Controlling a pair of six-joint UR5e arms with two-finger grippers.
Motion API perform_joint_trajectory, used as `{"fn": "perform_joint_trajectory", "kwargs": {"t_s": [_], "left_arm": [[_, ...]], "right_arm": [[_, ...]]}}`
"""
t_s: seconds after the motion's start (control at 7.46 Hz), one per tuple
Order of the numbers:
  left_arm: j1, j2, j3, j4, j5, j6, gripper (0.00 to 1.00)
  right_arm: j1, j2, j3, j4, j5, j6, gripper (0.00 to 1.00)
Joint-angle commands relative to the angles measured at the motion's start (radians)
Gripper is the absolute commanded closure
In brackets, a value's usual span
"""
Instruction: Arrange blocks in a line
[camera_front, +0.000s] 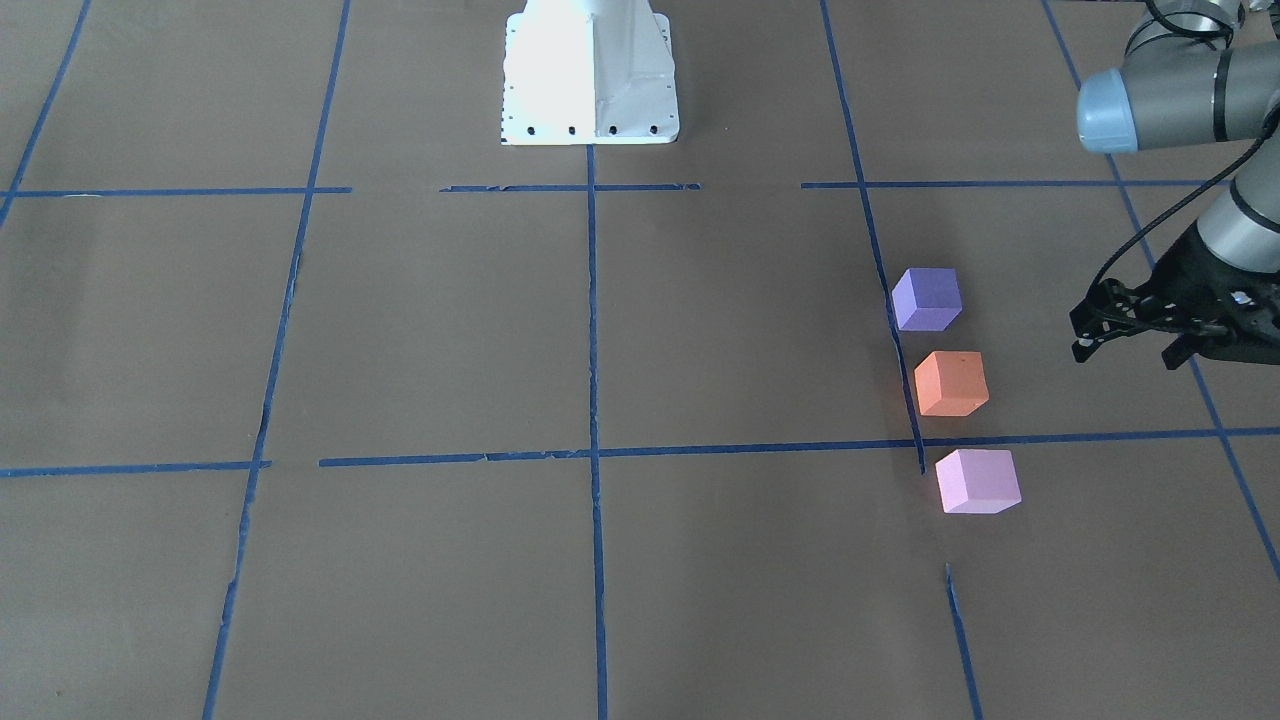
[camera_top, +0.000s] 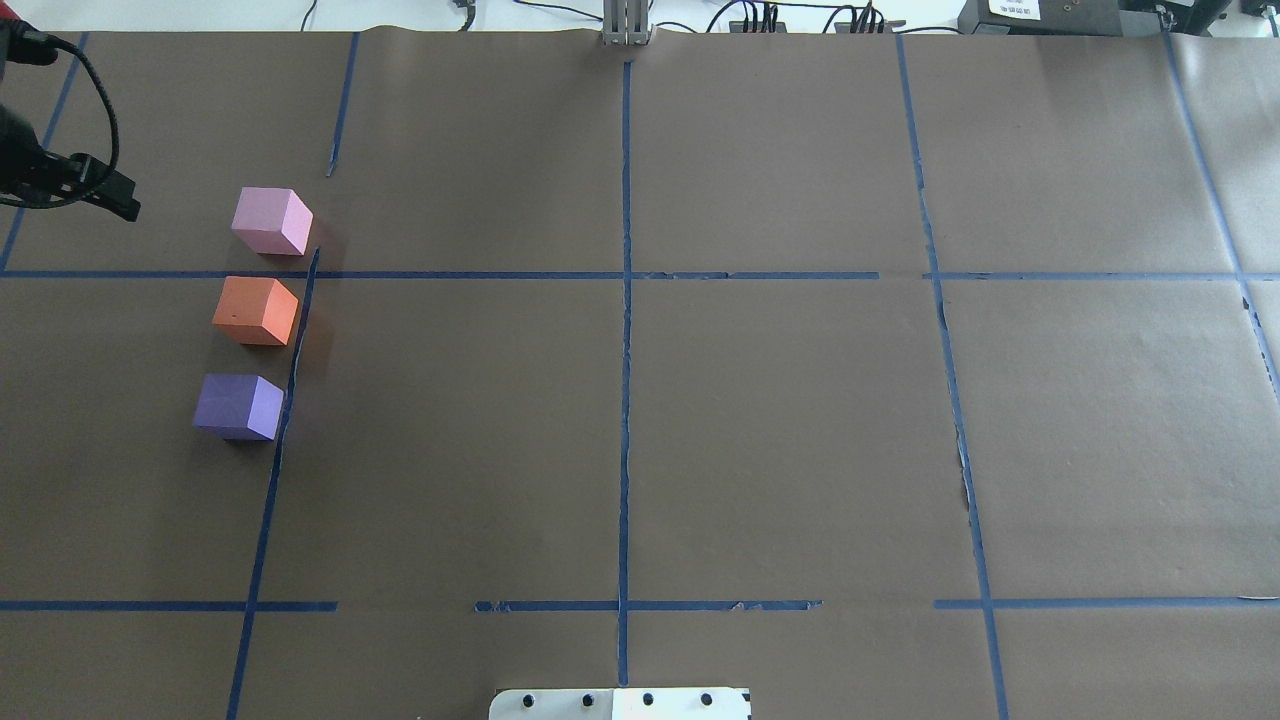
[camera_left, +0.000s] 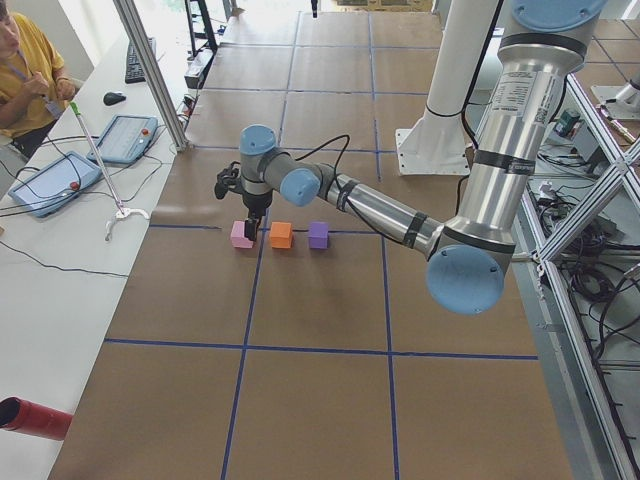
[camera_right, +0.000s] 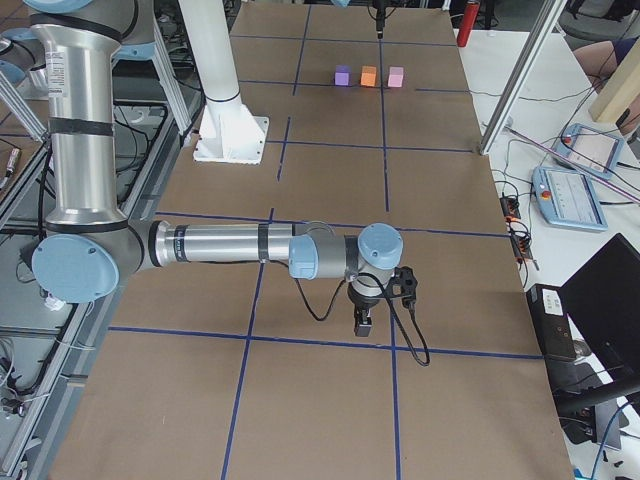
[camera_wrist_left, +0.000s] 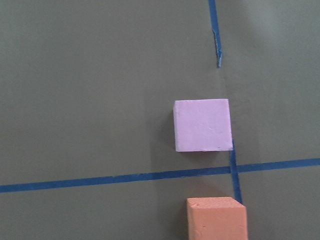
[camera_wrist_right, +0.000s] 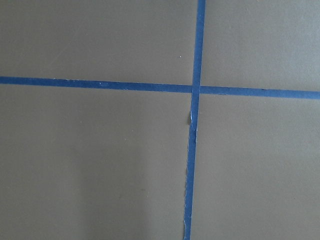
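Row beside blue tape line (camera_front: 872, 230) on desk (camera_front: 400, 330): purple block (camera_front: 927, 298), orange block (camera_front: 951, 383), pink block (camera_front: 977, 481), small gaps between. Off to the side, left gripper (camera_front: 1125, 352), jaws apart, empty. For right gripper (camera_right: 362, 324), jaws impossible to tell. Probably final step; next, at most slight straightening.

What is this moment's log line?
purple block, orange block, pink block: in line, apart | left end effector: open, empty | right end effector: jaws unclear, empty
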Motion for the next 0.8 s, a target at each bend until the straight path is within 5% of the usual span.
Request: {"fn": "perform_joint_trajectory", "kwargs": {"t_s": [0.0, 0.4, 0.67], "left_arm": [[-0.146, 0.064, 0.067, 0.001, -0.06, 0.29, 0.0], [-0.317, 0.069, 0.217, 0.021, -0.112, 0.473, 0.01], [-0.381, 0.063, 0.21, 0.181, -0.166, 0.477, 0.04]], "right_arm": [[0.0, 0.0, 0.0, -0.001, 0.0, 0.0, 0.0], [0.0, 0.0, 0.0, -0.001, 0.0, 0.0, 0.0], [0.0, 0.0, 0.0, -0.001, 0.0, 0.0, 0.0]]}}
